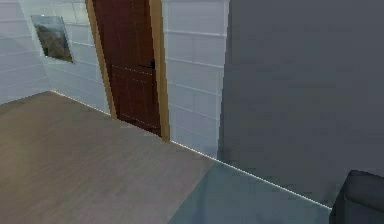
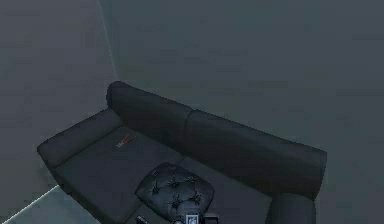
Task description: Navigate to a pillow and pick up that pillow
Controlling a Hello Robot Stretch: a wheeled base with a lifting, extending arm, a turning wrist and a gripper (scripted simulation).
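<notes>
Arm side view, bottom edge just R of centre: arm tip w/ one white marker square [image 2: 191, 218], dark fingers [image 2: 144, 217] just L of them, cut by the frame. Can't tell if they're spread or pressed together, nor if they hold anything. Directly above them, lower centre: the pillow [image 2: 178, 188], dark, tufted w/ buttons, lying on the seat of a dark sofa [image 2: 250, 150]. Whether fingers touch it can't be told. Sofa runs from mid-left to lower right, backrest along its far side, w/ a small reddish speck [image 2: 123, 140] on the L seat cushion. Behind it, plain grey wall. Forward view gives the room ahead instead. A dark block [image 1: 362, 196] sits in the bottom R corner, w/ grey-blue floor [image 1: 240, 200] at bottom centre and wood floor [image 1: 80, 150] at lower L. Farther up: dark red-brown door [image 1: 130, 60] in a wood frame at upper centre. White tiled wall [image 1: 195, 70] either side of it, a framed picture [image 1: 52, 38] at upper L, grey wall [image 1: 300, 90] at R.
</notes>
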